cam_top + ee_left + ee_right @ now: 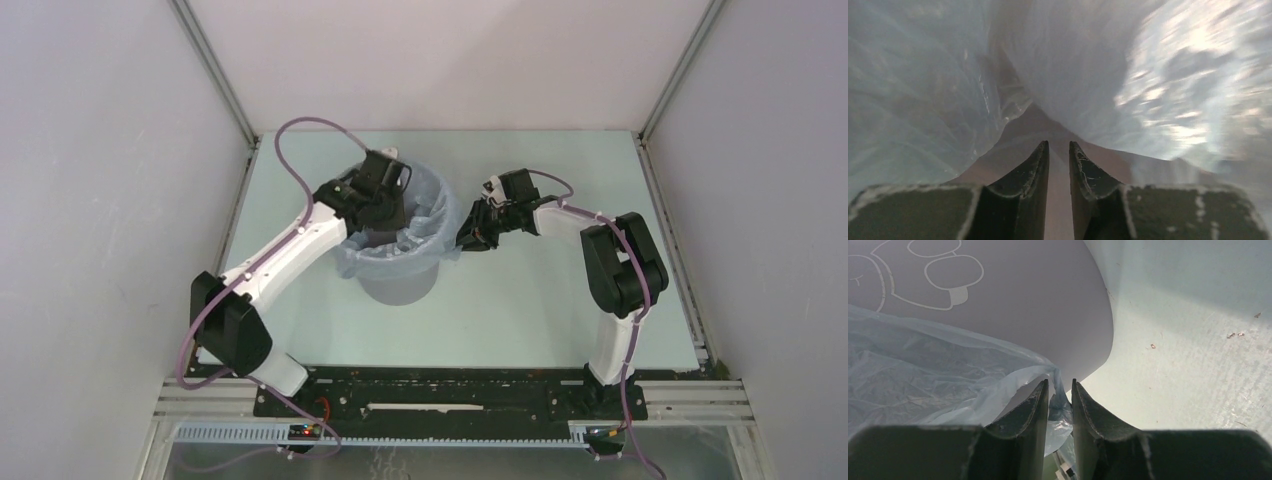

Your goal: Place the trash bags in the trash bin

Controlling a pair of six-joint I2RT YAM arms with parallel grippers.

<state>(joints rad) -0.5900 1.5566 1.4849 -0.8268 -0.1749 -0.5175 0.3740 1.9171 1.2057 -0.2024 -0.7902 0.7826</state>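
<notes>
The grey round trash bin (398, 285) stands mid-table, and the pale blue trash bag (440, 215) lines it, spilling over its rim. My left gripper (388, 212) reaches down into the bin's mouth. In the left wrist view its jaws (1058, 146) stand nearly together, a narrow gap between them, with bag film (923, 100) all around; whether film is pinched is unclear. My right gripper (470, 238) sits just outside the bin's right side. It (1059, 385) is shut on a bunched edge of the bag (923, 370), beside the bin wall (1038, 305).
The pale green table (560, 300) extends round the bin, enclosed by white walls with metal posts at the back corners. A white outline drawing (943, 275) marks the bin's outer wall. Small specks (1235, 334) lie on the table (1188, 365) right of the bin.
</notes>
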